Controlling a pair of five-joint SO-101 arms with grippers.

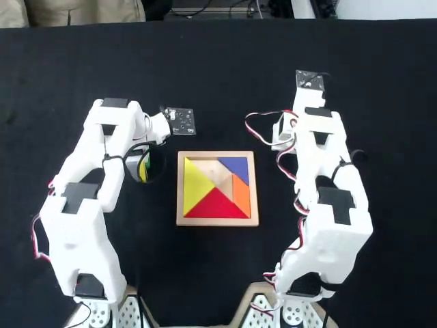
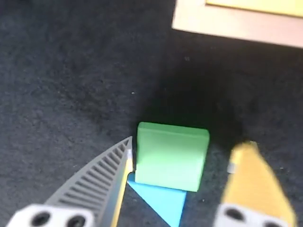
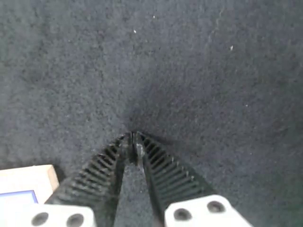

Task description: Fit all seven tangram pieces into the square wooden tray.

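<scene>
Square wooden tray (image 1: 179,191) lay at the centre of the black-clothed table (image 1: 218,273), between the two arms. It held a yellow triangle (image 1: 196,181), a red triangle (image 1: 217,203), a blue piece (image 1: 234,166) and an orange piece (image 1: 242,195); bare wood (image 1: 218,171) showed near its far middle. Left gripper (image 2: 188,144) stood just beside the tray, jaws wide apart around a green square (image 2: 171,156), one finger at its edge, the other clear of it. A light-blue triangle (image 2: 161,201) touched the square. Right gripper (image 3: 133,137) sat over cloth near a tray corner, jaws closed together, holding nothing.
</scene>
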